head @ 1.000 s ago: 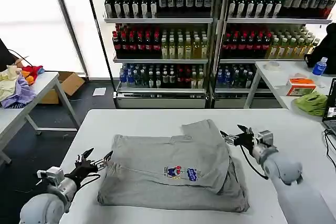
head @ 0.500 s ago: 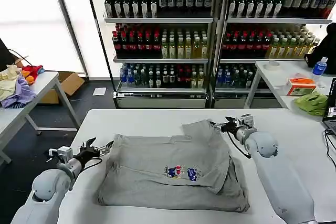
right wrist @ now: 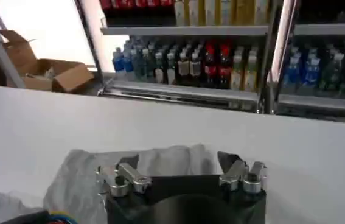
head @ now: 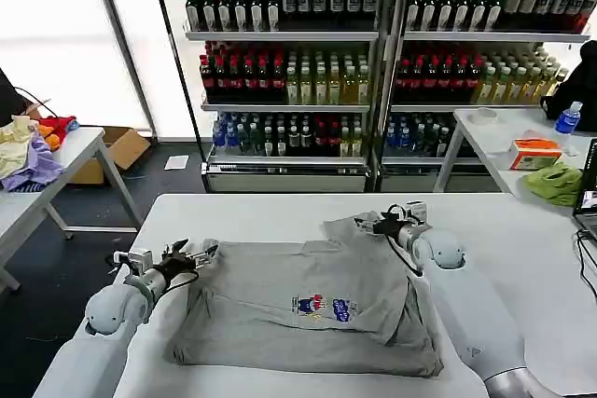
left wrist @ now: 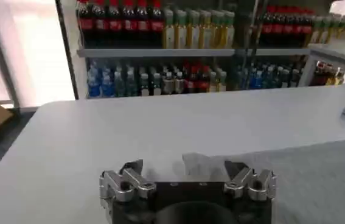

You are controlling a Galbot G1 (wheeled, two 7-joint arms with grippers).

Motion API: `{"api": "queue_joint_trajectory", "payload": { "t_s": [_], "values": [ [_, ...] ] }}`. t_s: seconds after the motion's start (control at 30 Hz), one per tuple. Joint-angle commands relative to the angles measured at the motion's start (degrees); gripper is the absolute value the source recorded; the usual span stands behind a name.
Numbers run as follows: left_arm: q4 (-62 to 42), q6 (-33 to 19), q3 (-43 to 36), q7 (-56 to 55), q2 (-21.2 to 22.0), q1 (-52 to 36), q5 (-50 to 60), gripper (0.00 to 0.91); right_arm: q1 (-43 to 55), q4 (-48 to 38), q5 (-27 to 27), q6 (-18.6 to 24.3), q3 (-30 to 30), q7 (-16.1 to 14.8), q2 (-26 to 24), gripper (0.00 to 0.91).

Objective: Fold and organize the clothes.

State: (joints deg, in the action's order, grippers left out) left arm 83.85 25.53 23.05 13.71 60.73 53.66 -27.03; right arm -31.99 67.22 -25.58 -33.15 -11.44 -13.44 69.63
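Two grippers sit at opposite ends of a grey shirt (head: 308, 309) that lies spread on the white table (head: 522, 230). The shirt occupies the middle of the table, nearer its front edge than its back, and appears partly folded: an upper layer lies across a lower one, with a small colourful print (head: 323, 306) facing up near the centre. One flap of cloth reaches toward the back right, ending in a corner that points at the far edge.

The left gripper (head: 199, 252) is low over the table at the shirt's left end, just beside the cloth's back left corner. Its fingers stand apart with nothing between them; in the left wrist view (left wrist: 187, 172) a pale corner of the shirt (left wrist: 199, 164) lies just ahead of the gap.

The right gripper (head: 368, 224) is at the shirt's back right flap, over its corner. Its fingers are also spread and hold nothing; the right wrist view (right wrist: 178, 167) shows the grey cloth (right wrist: 129, 170) lying under and just ahead of them, with bare table beyond.

Behind the table stand shelves of bottles (head: 373, 53). On a side table to the left is a heap of coloured garments (head: 28, 146), and to the right lies a green bundle (head: 552, 182).
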Motion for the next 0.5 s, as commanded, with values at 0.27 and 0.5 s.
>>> {"api": "queue_joint_trajectory", "payload": {
  "t_s": [0.27, 0.5],
  "values": [
    [-2.29, -0.31, -2.62, 0.15, 1.26, -1.46, 0.85, 0.05, -1.63, -1.47, -1.83, -0.17, 1.54, -0.83, 0.77, 0.0],
    [-2.33, -0.49, -3.24, 1.03, 1.78, -1.62, 0.9, 0.01, -1.73, -0.2, -2.86, -0.13, 0.84, -0.44, 1.4, 0.0]
  ]
}}
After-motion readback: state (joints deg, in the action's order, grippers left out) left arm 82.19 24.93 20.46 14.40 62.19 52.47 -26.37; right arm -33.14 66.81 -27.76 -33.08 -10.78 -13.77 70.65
